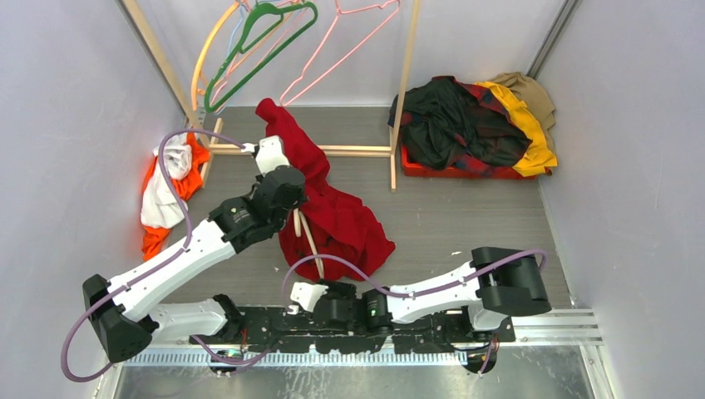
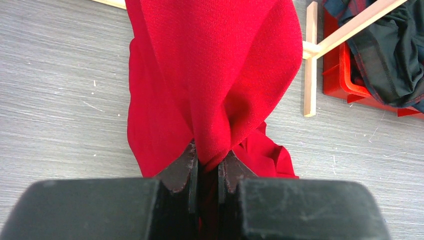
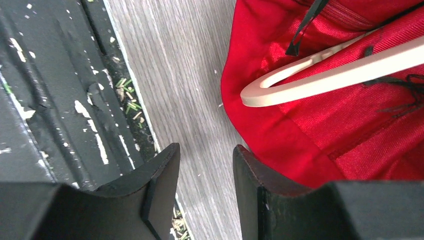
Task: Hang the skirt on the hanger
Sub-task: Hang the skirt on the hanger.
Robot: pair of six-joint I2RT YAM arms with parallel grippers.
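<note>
The bright-red skirt (image 1: 341, 220) lies bunched on the grey floor in the middle, with one end pulled up toward the rack. My left gripper (image 2: 209, 160) is shut on a fold of that raised end of the skirt (image 2: 215, 75), which drapes away from the jaws. The cream hanger (image 1: 309, 241) lies on the skirt's near part. In the right wrist view the hanger's rounded end (image 3: 325, 70) rests on the red fabric (image 3: 310, 125). My right gripper (image 3: 205, 150) is open and low over bare floor, just in front of the skirt's edge, holding nothing.
A wooden rack (image 1: 399, 100) stands at the back with a green hanger (image 1: 258, 50) and a pink hanger (image 1: 332, 50). A red bin with dark plaid and yellow clothes (image 1: 461, 125) sits back right. Orange-and-white cloth (image 1: 166, 187) lies left. A black base rail (image 3: 50, 100) runs beside the right gripper.
</note>
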